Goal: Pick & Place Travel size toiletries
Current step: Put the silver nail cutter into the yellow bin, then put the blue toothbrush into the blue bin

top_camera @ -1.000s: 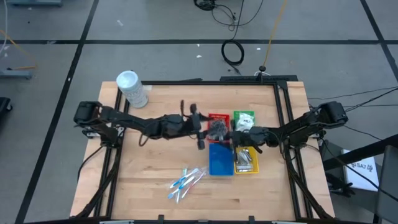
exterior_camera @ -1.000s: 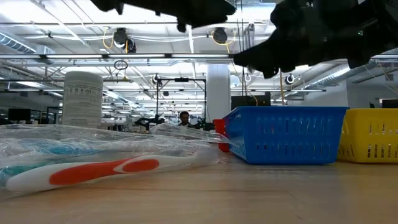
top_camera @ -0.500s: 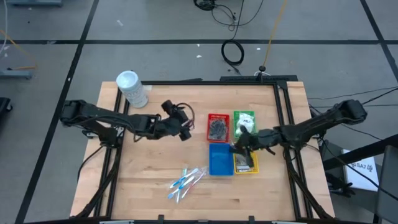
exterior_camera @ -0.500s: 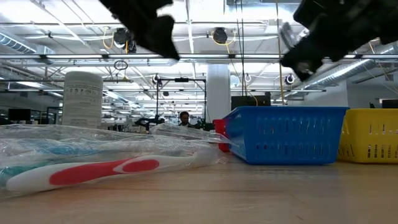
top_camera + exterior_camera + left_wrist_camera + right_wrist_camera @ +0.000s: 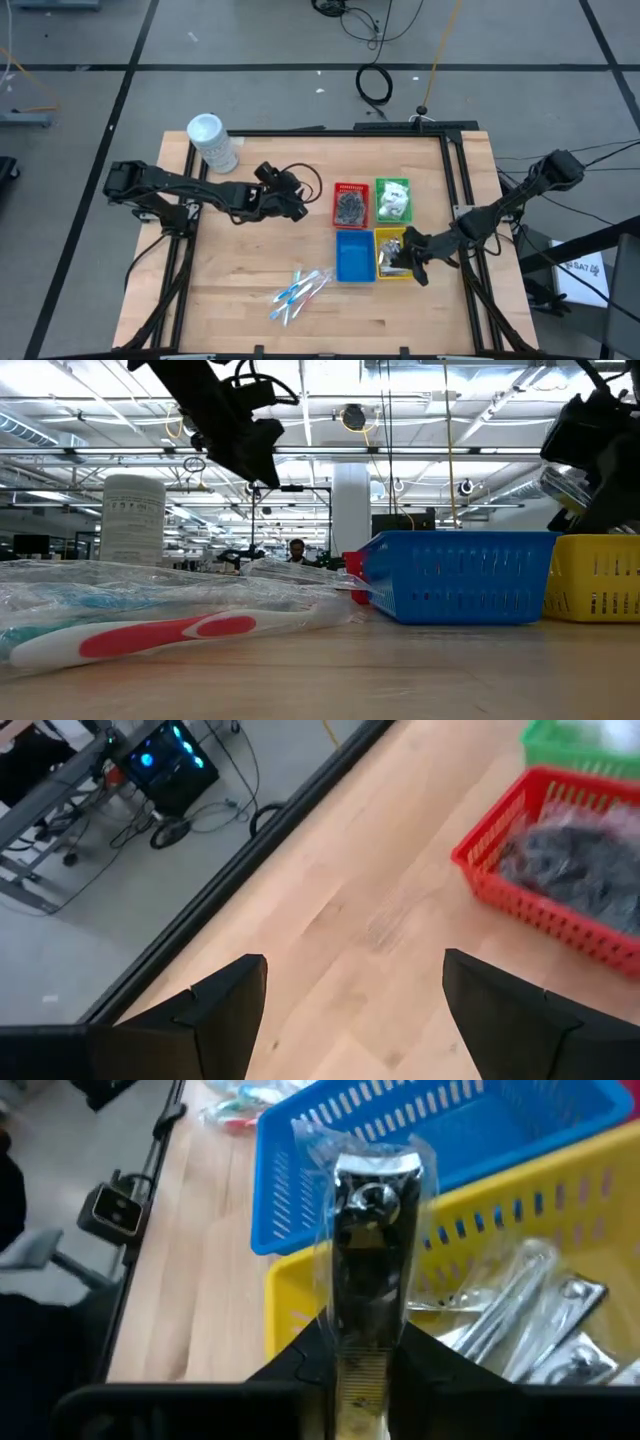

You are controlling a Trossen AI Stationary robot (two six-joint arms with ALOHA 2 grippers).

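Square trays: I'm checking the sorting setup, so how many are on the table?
4, in a two-by-two block: red tray and green tray toward the table's far edge, blue tray and yellow tray nearer. None seem hidden.

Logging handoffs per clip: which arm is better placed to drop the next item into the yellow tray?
Right. Its gripper holds a clear-wrapped item directly over the yellow tray. The left gripper hangs open and empty, off beside the red tray.

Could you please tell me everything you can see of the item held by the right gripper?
The wrapped item is slim, dark and silvery, sealed in crinkled clear plastic. The right gripper is shut on its lower end, so it stands up between the fingers, over the yellow tray that holds similar wrapped metal pieces, beside the blue tray.
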